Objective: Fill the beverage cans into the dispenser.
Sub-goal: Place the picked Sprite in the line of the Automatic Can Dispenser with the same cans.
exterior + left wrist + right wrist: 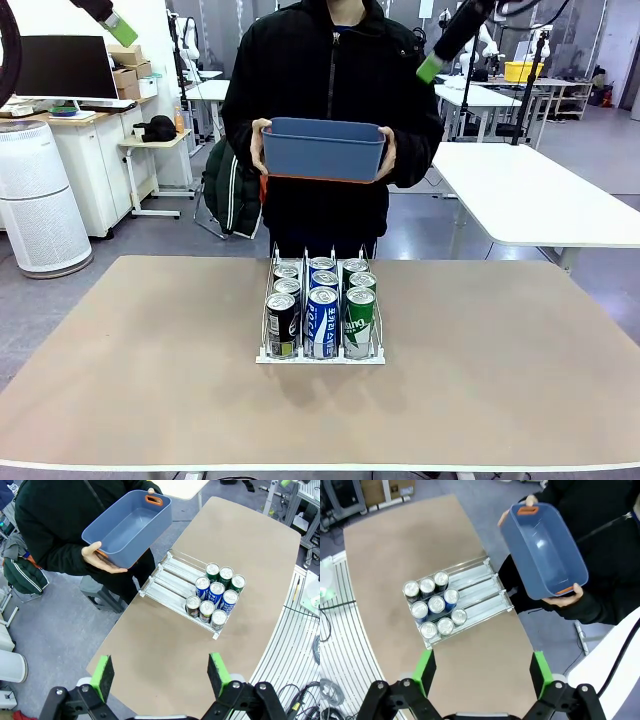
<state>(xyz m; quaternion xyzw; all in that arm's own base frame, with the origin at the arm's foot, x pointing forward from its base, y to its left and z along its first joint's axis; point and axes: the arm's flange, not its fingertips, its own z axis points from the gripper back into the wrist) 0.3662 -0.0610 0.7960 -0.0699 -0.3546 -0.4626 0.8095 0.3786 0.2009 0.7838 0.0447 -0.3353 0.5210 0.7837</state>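
The beverage cans (pixel 322 310) stand upright in the dispenser (pixel 320 355), nine of them in three rows of three, packed against the stop at the end nearest the robot. Black cans fill the lane on the robot's left, blue-and-white the middle, green the right. The lanes seem to slope toward that front stop, which would explain why the cans bunch there, touching one another, while the far stretch of each lane (pixel 175 572) lies bare between its wire dividers. The rack sits in the middle of the tan worktop (pixel 130 360), square to the robot, presumably so either arm can reach its open far end. Beyond the worktop's far edge a person holds a blue bin (pixel 322 148) at chest height with a hand (pixel 258 146) at each end; from above it looks empty (pixel 545 555), and I judge it is held clear of the rack to keep the space over the lanes free. No loose can lies on the worktop, so the loading looks finished or paused for want of cans. The left pincer (pixel 162 674) hangs high over the near side of the worktop with its green pads spread wide and nothing between them; the right pincer (pixel 482 672) hangs likewise, spread and empty, above the rack's other side.
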